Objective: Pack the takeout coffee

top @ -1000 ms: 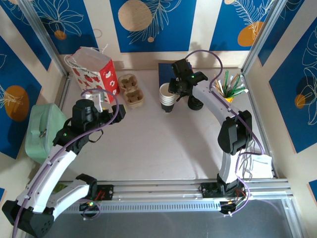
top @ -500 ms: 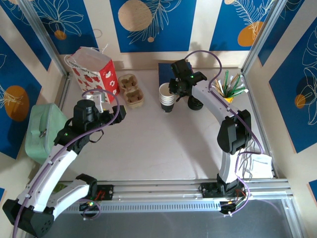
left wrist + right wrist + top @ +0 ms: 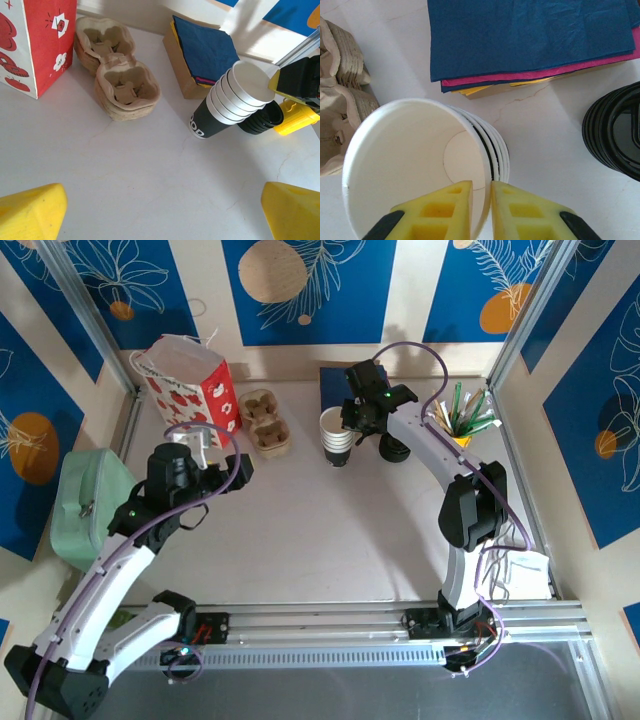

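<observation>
Right gripper (image 3: 481, 188) pinches the rim of the top cup (image 3: 405, 150) on the stack (image 3: 222, 107), beside the lids (image 3: 615, 132). Left gripper (image 3: 162, 207) hangs wide open, well short of the stack. The risk is that the thin pinch slips, or that nested cups stick and lift together.

The cups (image 3: 227, 97) are white with black sides; the napkins (image 3: 530, 35) dark blue over pink and yellow; lids (image 3: 610, 132) black; bag (image 3: 42, 45) red-and-white printed; right gripper (image 3: 481, 187) yellow.

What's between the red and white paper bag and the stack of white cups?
The stacked cardboard cup carriers lie there, visible in the top view and the left wrist view.
</observation>
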You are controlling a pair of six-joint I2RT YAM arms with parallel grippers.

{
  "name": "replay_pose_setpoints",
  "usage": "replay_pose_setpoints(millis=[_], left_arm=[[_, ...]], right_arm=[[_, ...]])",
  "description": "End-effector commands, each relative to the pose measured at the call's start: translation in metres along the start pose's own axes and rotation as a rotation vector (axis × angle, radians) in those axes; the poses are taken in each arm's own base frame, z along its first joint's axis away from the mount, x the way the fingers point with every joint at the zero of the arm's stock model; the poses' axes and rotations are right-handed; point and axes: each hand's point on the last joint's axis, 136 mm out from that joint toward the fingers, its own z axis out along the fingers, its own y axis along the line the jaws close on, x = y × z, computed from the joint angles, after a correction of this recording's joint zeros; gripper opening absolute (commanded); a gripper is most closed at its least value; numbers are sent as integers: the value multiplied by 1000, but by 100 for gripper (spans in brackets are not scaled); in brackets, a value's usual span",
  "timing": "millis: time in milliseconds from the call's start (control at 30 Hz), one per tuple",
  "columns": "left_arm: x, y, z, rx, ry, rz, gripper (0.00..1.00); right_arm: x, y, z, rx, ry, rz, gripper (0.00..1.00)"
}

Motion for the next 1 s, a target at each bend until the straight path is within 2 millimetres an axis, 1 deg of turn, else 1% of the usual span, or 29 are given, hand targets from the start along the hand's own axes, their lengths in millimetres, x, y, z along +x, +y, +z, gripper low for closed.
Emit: replay_pose_setpoints(millis=[0, 67, 533, 700, 967], left_arm=[[0, 1, -4, -8, -13, 4, 99], [0, 2, -5, -9, -17, 4, 99], [-5, 2, -15, -14, -47, 14, 99], [-5, 3, -16, -19, -49, 15, 99], [-6, 3, -18, -20, -54, 16, 99]], right_arm=[[-4, 4, -7, -7, -17, 7, 15], [-5, 6, -9, -24, -16, 13, 9], [-14, 12, -32, -85, -49, 39, 7], [-20, 16, -47, -110, -59, 41, 7], [-30, 21, -79, -167, -90, 57, 7]])
